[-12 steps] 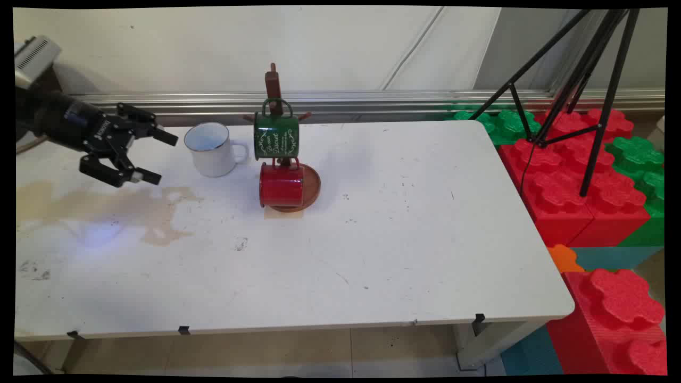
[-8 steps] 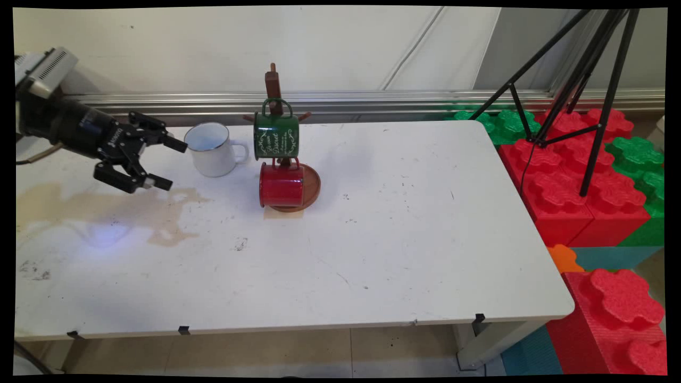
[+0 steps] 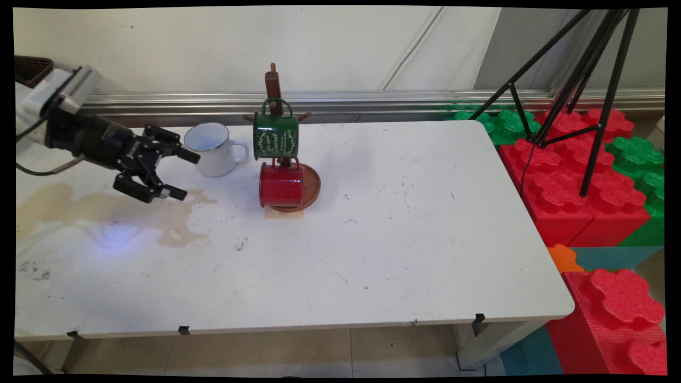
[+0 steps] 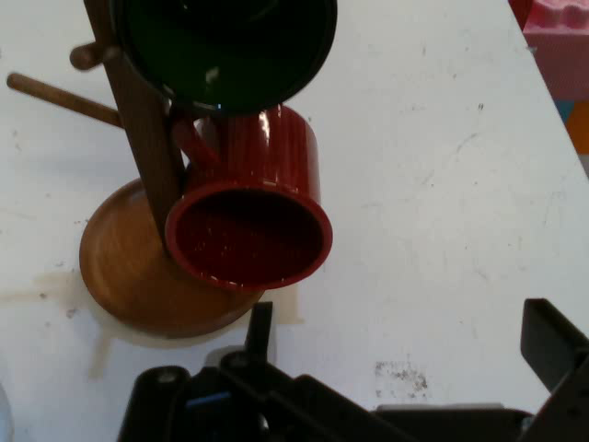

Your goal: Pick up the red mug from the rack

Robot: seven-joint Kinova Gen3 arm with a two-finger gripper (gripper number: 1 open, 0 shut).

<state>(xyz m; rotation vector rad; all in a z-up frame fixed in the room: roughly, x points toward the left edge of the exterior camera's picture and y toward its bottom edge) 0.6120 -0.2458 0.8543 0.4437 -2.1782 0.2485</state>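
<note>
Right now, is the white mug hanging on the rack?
No, the white mug stands upright on the table, beside the rack that holds the green and red mugs.

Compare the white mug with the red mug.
The white mug stands upright on the table, mouth up; the red mug hangs from the wooden mug stand, tipped on its side. The white mug sits nearest the open claw; the red mug is farther along. Both have one handle.

From my hand view the green mug (image 4: pixel 225 51) is cut off at twelve o'clock, the rack's post (image 4: pixel 138 110) runs out there too, and a white mug sliver at seven o'clock barely shows.
</note>
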